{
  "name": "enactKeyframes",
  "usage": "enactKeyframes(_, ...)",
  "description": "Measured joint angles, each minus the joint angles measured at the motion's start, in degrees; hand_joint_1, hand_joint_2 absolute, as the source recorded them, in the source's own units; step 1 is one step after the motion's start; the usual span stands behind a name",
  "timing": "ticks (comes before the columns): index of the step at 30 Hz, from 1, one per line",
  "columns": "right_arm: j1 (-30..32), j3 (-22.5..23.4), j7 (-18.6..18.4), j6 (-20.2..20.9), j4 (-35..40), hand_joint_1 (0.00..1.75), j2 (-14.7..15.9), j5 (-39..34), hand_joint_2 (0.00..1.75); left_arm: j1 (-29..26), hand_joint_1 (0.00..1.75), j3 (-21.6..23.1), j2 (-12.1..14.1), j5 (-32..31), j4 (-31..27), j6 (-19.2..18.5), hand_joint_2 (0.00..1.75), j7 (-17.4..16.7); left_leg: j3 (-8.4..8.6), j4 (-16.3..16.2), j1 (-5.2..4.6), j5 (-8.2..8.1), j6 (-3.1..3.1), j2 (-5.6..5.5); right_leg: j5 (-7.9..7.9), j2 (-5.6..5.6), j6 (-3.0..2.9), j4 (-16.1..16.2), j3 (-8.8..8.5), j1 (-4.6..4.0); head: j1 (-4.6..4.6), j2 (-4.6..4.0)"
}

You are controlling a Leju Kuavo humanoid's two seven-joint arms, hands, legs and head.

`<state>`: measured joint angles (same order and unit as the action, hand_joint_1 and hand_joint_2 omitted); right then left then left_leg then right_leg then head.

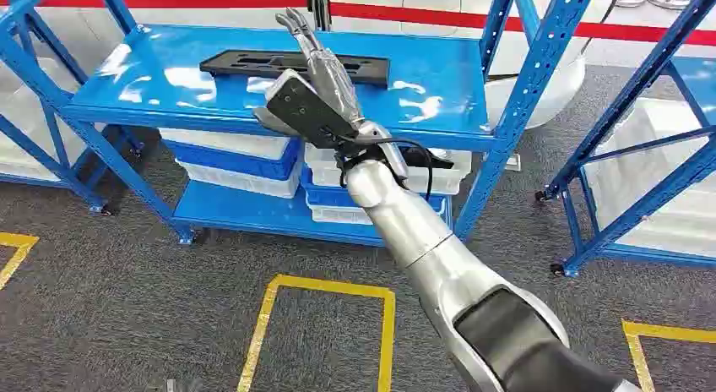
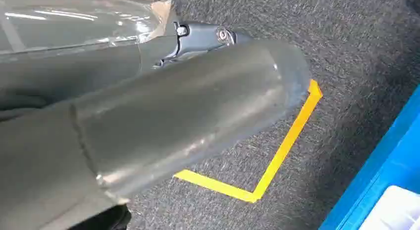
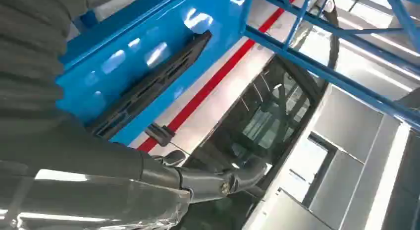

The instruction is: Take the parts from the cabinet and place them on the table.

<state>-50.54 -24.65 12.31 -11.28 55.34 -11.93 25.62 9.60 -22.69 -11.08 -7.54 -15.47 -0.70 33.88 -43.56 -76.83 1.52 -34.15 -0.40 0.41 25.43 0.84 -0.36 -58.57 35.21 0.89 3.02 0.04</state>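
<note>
A long flat black part [image 1: 253, 65] lies on the top shelf of the blue cabinet [image 1: 439, 113]; the right wrist view shows the same black part [image 3: 153, 84] on the blue shelf [image 3: 148, 36]. My right hand [image 1: 325, 75] is raised in front of the shelf's front edge, fingers stretched out and apart above the part, holding nothing. Its fingers [image 3: 208, 183] reach past the part in the right wrist view. My left hand [image 2: 148, 111] hangs low over the carpet, seen as a grey cover; its fingers are hidden.
White and blue bins [image 1: 232, 160] sit stacked on the lower shelf. Another blue rack [image 1: 650, 172] with a white bin stands to the right. Yellow tape squares [image 1: 321, 324] mark the grey carpet. A red stripe runs along the white wall behind.
</note>
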Motion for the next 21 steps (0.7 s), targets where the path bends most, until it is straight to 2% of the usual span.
enactKeyframes(1,-0.01,0.0,0.0,0.0,-0.04,0.0,0.0,-0.06,1.75,-0.03,0.0,-0.04,0.0,0.11,0.04,-0.04,0.0,0.11,0.12,1.33,-0.03,1.67,0.34,0.0,0.07,0.13,-0.09,0.0,-0.16,-0.2,0.0,0.0)
enactKeyframes(2,-0.04,0.0,-0.02,0.0,-0.02,0.0,0.0,-0.22,1.75,-0.03,0.0,-0.07,0.0,0.17,0.04,-0.07,0.0,0.2,1.61,5.18,-0.15,4.48,0.85,-0.02,0.19,0.28,-0.26,0.0,-0.42,-0.4,0.0,0.0)
enactKeyframes(4,-0.15,0.07,-0.02,0.02,0.0,0.0,-0.02,-0.53,1.75,0.01,0.0,-0.07,0.02,0.17,0.07,-0.15,0.0,0.3,6.25,15.54,-0.68,9.96,2.33,-0.49,0.42,0.51,-0.53,0.04,-0.97,-0.73,0.0,0.0)
enactKeyframes(5,-0.2,0.22,-0.02,0.04,0.02,0.0,0.04,-0.76,1.75,0.11,0.0,-0.11,0.46,0.17,0.09,-0.13,0.0,0.35,7.4,17.38,-0.92,9.11,2.93,-0.56,0.48,0.53,-0.46,0.12,-0.89,-0.85,0.15,0.0)
enactKeyframes(6,-0.25,0.37,-0.02,0.07,0.04,0.0,0.15,-0.92,1.75,0.17,0.0,-0.07,0.28,0.17,0.15,-0.15,0.0,0.44,7.48,18.07,-1.45,9.29,2.86,-0.39,0.57,0.57,-0.32,0.11,-0.74,-0.84,0.04,0.0)
enactKeyframes(8,-0.17,0.57,0.02,0.07,0.09,0.0,0.39,-1.01,1.75,0.12,0.0,-0.07,0.35,0.22,0.22,-0.17,0.0,0.41,7.48,18.07,-1.72,9.26,2.91,-0.4,0.66,0.52,0.21,0.25,-0.76,-0.5,0.0,0.0)
enactKeyframes(9,-0.25,0.7,0.04,0.07,0.18,0.0,0.42,-1.03,1.75,0.15,0.0,-0.09,0.33,0.31,0.22,-0.13,0.0,0.44,7.85,18.71,-1.66,9.45,3.07,-0.39,0.59,0.53,0.6,0.58,-0.98,-0.74,0.0,0.0)
enactKeyframes(10,-0.17,0.96,0.11,0.04,0.28,0.0,0.59,-1.09,1.75,0.12,0.0,-0.09,0.31,0.33,0.22,-0.17,0.0,0.44,8.69,19.84,-0.93,10.0,3.08,-0.07,1.02,0.14,0.8,0.1,-0.65,-0.83,0.06,0.0)
enactKeyframes(11,-0.32,1.07,0.15,0.04,0.28,0.0,0.72,-1.11,1.75,0.17,0.0,-0.09,0.22,0.31,0.22,-0.2,0.0,0.48,9.07,20.25,-1.04,10.05,3.31,-0.11,1.92,-0.12,0.84,-1.63,0.07,-0.85,0.11,0.0)
enactKeyframes(13,-0.27,1.16,0.39,-0.09,0.22,0.0,1.18,-1.22,1.75,0.26,0.0,-0.07,0.18,0.31,0.33,-0.28,0.0,0.48,9.19,20.24,-1.02,10.0,3.43,-0.06,5.38,-0.17,0.64,-10.5,4.58,-0.64,0.11,0.0)
enactKeyframes(14,-0.02,1.22,0.54,-0.13,0.07,0.0,1.42,-1.31,1.75,0.24,0.0,-0.07,0.15,0.31,0.37,-0.28,0.0,0.48,9.17,20.22,-1.03,9.94,3.42,-0.05,6.65,-0.17,0.76,-14.77,7.02,-0.5,0.07,0.0)
enactKeyframes(15,0.25,1.31,0.72,-0.2,-0.09,0.0,1.68,-1.36,1.75,0.19,0.0,-0.09,0.17,0.33,0.39,-0.28,0.0,0.48,9.18,20.21,-1.01,9.87,3.37,-0.05,6.98,-0.17,1.14,-17.31,8.62,-0.45,0.13,0.0)
enactKeyframes(16,0.4,1.4,0.89,-0.33,-0.26,0.0,1.95,-1.44,1.75,0.16,0.0,-0.09,0.17,0.33,0.42,-0.28,0.0,0.48,9.25,20.2,-0.99,9.79,3.32,-0.07,6.15,-0.19,1.73,-16.48,8.6,-0.28,0.11,0.0)
enactKeyframes(17,0.4,1.4,0.98,-0.44,-0.37,0.0,2.08,-1.49,1.75,0.17,0.0,-0.09,0.13,0.33,0.44,-0.28,0.0,0.48,9.38,20.12,-0.96,9.64,3.15,-0.12,4.24,-0.29,2.46,-12.9,7.02,-0.03,0.11,0.0)
enactKeyframes(18,0.38,1.42,1.11,-0.63,-0.37,0.0,2.16,-1.53,1.75,0.19,0.0,-0.09,0.07,0.31,0.44,-0.28,0.0,0.48,9.61,20.01,-0.91,9.4,2.91,-0.14,1.76,-0.53,3.16,-7.19,4.38,0.23,0.11,0.0)
enactKeyframes(19,0.31,1.46,1.16,-0.81,-0.35,0.0,2.23,-1.55,1.75,0.21,0.0,-0.07,0.02,0.31,0.44,-0.31,0.0,0.48,9.8,19.83,-0.85,9.1,2.61,-0.14,-0.4,-0.92,3.61,-1.57,1.64,0.43,0.13,0.0)
enactKeyframes(20,0.36,1.53,1.16,-1.0,-0.37,0.0,2.41,-1.6,1.75,0.26,0.0,-0.07,0.02,0.31,0.44,-0.33,0.0,0.48,9.82,19.63,-0.96,8.77,2.18,-0.13,-0.66,-1.26,3.04,0.43,0.99,0.46,0.05,0.0)
enactKeyframes(21,0.29,1.55,1.11,-1.2,-0.37,0.0,2.43,-1.64,1.75,0.34,0.0,-0.04,0.0,0.28,0.44,-0.35,0.0,0.48,9.61,19.44,-1.19,8.54,1.8,-0.23,-0.87,-1.04,2.56,0.85,0.12,-0.02,0.04,0.0)
